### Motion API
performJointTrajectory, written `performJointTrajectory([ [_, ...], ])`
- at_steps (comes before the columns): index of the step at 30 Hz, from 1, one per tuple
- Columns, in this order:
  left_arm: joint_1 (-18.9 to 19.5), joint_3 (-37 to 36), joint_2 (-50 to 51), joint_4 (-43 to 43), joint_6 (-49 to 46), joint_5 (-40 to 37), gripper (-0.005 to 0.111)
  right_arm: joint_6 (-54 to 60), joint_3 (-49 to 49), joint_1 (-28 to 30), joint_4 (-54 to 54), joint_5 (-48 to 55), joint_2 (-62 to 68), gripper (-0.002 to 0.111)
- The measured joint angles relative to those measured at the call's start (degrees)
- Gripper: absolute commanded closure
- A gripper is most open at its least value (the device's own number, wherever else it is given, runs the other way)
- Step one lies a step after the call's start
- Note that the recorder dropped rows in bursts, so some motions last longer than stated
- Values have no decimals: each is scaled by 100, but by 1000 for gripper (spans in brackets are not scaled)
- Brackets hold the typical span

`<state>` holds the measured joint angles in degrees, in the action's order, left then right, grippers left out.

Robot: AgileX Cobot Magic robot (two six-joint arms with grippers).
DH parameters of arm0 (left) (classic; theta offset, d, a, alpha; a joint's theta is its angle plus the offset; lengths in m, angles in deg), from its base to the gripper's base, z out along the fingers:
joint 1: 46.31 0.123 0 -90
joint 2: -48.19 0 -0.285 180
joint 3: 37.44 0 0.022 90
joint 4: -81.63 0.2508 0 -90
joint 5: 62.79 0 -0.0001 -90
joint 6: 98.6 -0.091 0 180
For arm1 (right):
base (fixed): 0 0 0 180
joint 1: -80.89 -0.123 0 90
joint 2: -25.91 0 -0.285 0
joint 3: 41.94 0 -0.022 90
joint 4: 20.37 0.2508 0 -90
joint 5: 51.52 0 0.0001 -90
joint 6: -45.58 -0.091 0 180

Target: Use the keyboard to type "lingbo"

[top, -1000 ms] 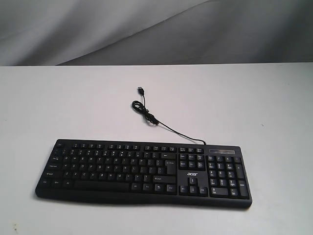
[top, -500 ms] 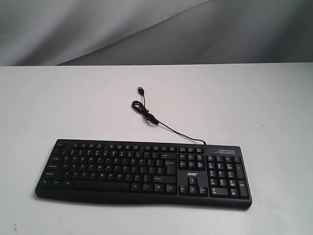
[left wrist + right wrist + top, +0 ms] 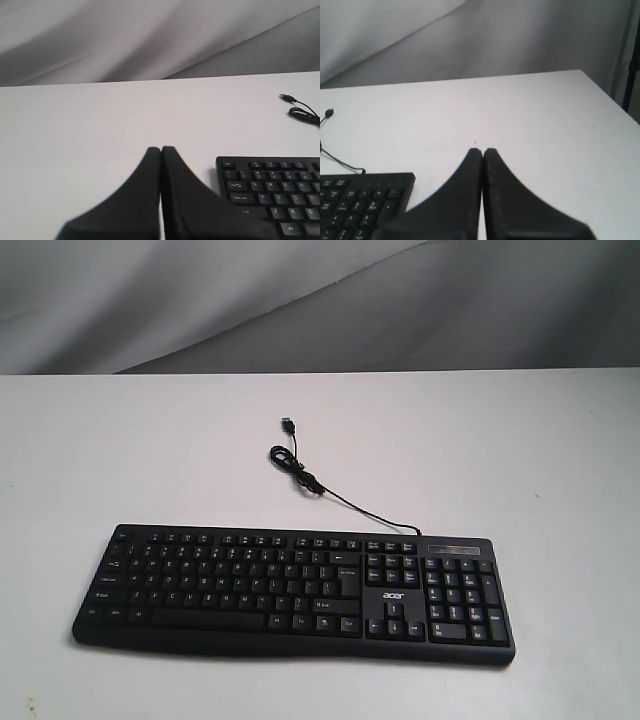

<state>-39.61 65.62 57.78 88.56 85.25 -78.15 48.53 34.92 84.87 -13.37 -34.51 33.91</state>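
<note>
Exterior view: the keyboard (image 3: 292, 590) lies flat on the near part of the white table (image 3: 520, 440), its long side running across the picture. Its number pad (image 3: 462, 600) is at the right, and the white acer logo (image 3: 395, 596) sits just above the arrow keys. Its thin black cable (image 3: 345, 505) leaves the back edge above the number pad and runs away across the table. It bunches into a small loop and ends in the USB plug (image 3: 288, 425), which lies loose on the tabletop. Behind the table hangs grey cloth (image 3: 200, 300).

My left gripper (image 3: 161, 150) has its two black fingers (image 3: 135, 200) pressed together tip to tip, with nothing between them. It is over bare table just beside the keyboard's left end, where I can read the Tab key (image 3: 235, 186) and Caps Lock key (image 3: 241, 198). My right gripper (image 3: 482, 151) is likewise closed up on nothing, over bare table beside the number pad end. Neither tip touches the table.
</note>
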Motion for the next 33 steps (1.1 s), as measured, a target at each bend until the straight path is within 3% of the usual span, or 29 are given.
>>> performJointTrajectory([
  [33, 0, 0, 0, 0, 0, 0, 106, -13, 14, 0, 0, 224, 0, 108],
])
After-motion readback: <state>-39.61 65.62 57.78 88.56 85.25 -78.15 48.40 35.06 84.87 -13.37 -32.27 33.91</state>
